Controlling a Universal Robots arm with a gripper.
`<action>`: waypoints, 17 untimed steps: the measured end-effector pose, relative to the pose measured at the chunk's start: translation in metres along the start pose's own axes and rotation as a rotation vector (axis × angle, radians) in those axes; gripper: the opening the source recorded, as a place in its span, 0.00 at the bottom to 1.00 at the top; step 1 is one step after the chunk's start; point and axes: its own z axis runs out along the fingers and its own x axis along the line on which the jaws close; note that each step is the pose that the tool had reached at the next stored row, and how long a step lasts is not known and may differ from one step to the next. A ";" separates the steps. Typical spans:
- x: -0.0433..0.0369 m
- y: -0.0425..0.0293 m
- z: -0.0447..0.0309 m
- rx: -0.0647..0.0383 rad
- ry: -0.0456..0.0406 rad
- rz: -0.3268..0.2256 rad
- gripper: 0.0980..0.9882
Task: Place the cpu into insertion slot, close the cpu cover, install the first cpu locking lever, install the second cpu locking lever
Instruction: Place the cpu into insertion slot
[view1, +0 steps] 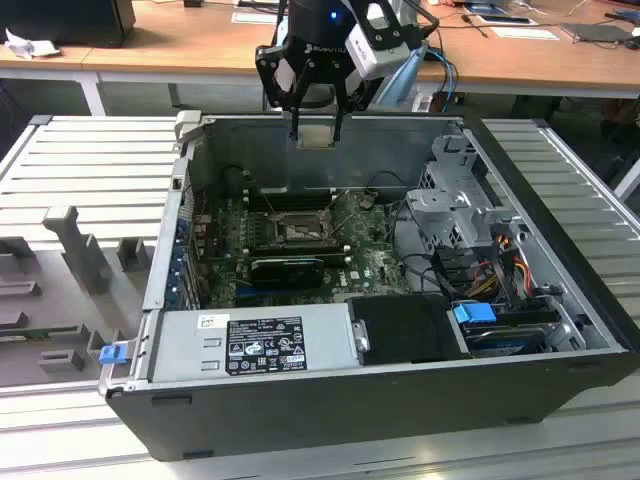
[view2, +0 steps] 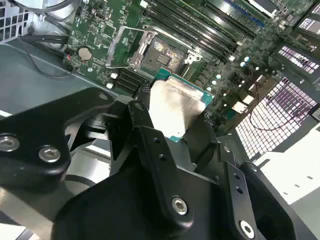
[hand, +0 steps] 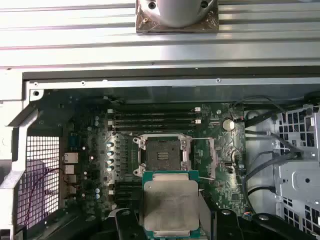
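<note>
Black gripper (view1: 317, 128) clamped on cpu (view1: 316, 138), chip held flat, high over case (view1: 330, 405) by its far wall; insertion slot (view1: 298, 232) lies well below, toward board centre, contacts bare, cpu edges approx square w/ slot frame

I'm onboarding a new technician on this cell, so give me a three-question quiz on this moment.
1. True or false: the cpu already sits in the insertion slot.
2. What does the gripper hold? A) a memory stick B) the cpu C) a cable
3. Fill in: the insertion slot lies on the green ___ inside the open computer case.
Key: 1 false, the cpu hangs above the slot; 2 B; 3 motherboard.
</note>
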 end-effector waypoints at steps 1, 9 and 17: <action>0.0000 0.0000 0.0000 -0.001 -0.0027 0.030 0.48; 0.0004 -0.0003 0.0025 -0.002 -0.0111 0.125 0.48; 0.0006 -0.0008 0.0088 -0.003 -0.0148 0.167 0.48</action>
